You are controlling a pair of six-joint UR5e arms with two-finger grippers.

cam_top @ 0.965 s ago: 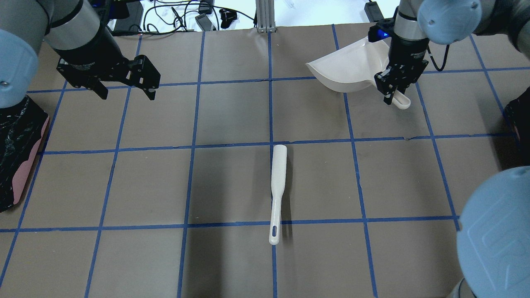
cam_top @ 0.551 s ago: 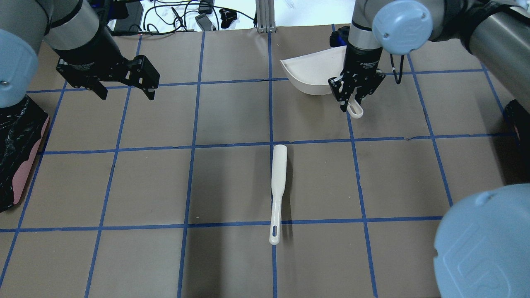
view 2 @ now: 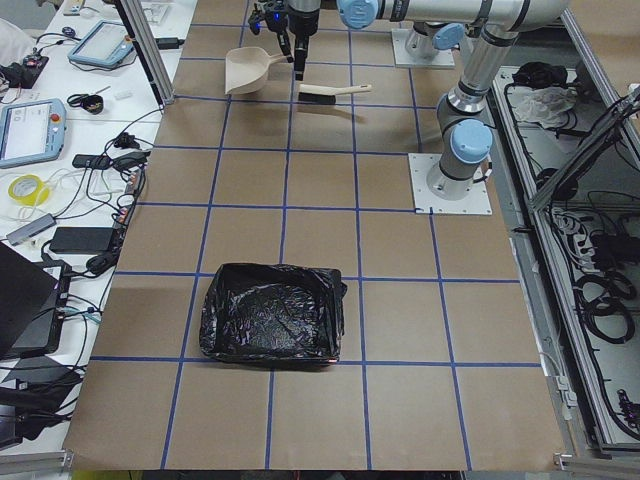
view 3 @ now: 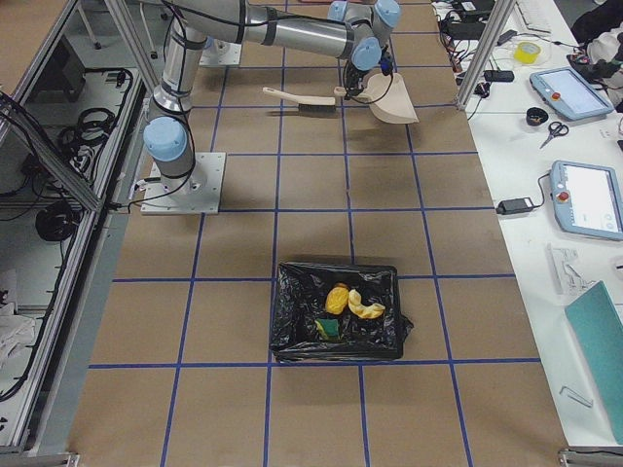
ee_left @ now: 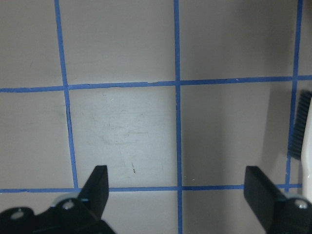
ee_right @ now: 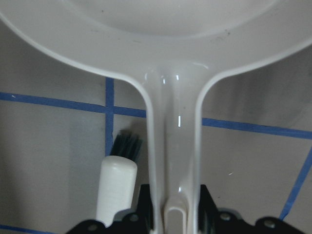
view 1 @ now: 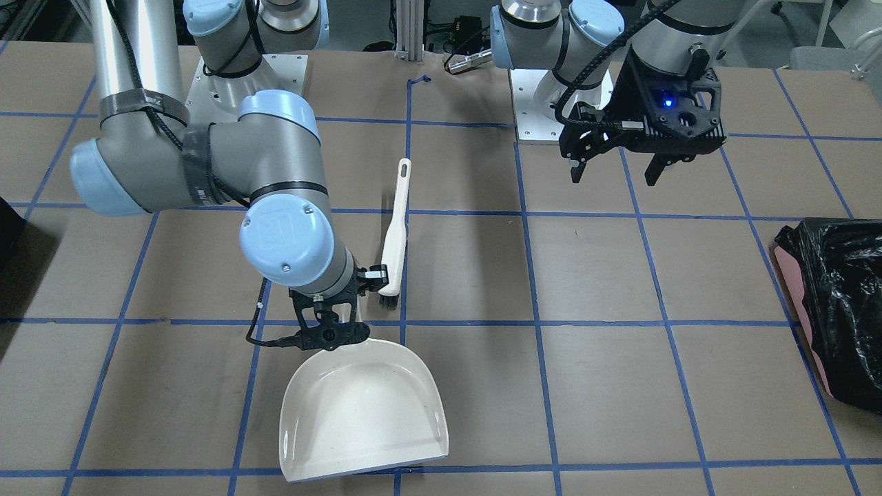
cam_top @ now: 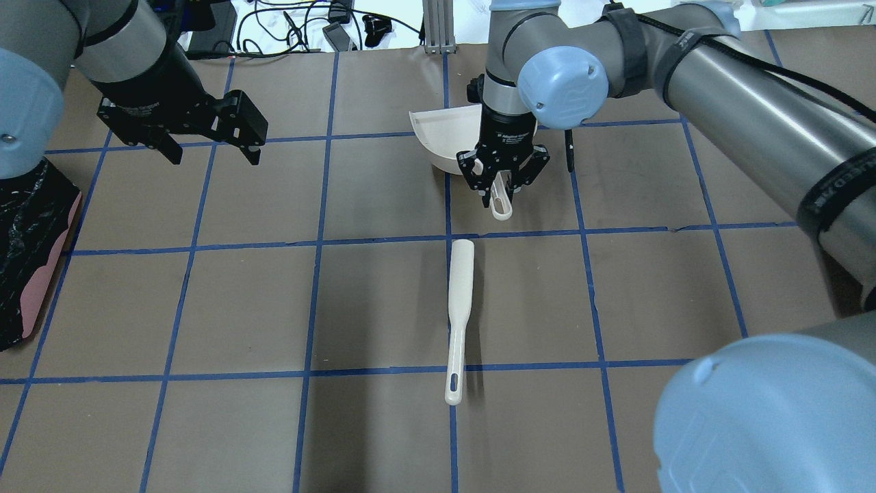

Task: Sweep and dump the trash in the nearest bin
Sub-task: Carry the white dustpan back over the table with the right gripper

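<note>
My right gripper (cam_top: pixel 501 188) is shut on the handle of a white dustpan (cam_top: pixel 445 133), also seen in the front view (view 1: pixel 358 413) and the right wrist view (ee_right: pixel 170 122). The pan is empty and its mouth faces away from the robot. A white brush (cam_top: pixel 460 301) lies on the table on the robot's side of it. The three trash pieces, an orange lump (view 3: pixel 337 298), a yellow crescent (view 3: pixel 368 307) and a green sponge (view 3: pixel 328 329), lie inside the black bin (view 3: pixel 292 341) at the robot's right end. My left gripper (cam_top: pixel 209 150) is open and empty above the table.
A pink bin with a glossy black bag (cam_top: pixel 27 246) stands at the table's left edge, also in the front view (view 1: pixel 834 303). Cables and devices (cam_top: pixel 287 27) lie beyond the far edge. Blue tape lines grid the brown table (cam_top: pixel 383 185).
My right arm has carried the dustpan to the left, from the far right of the table to near the centre line above the brush. The left arm and the brush have not moved.
</note>
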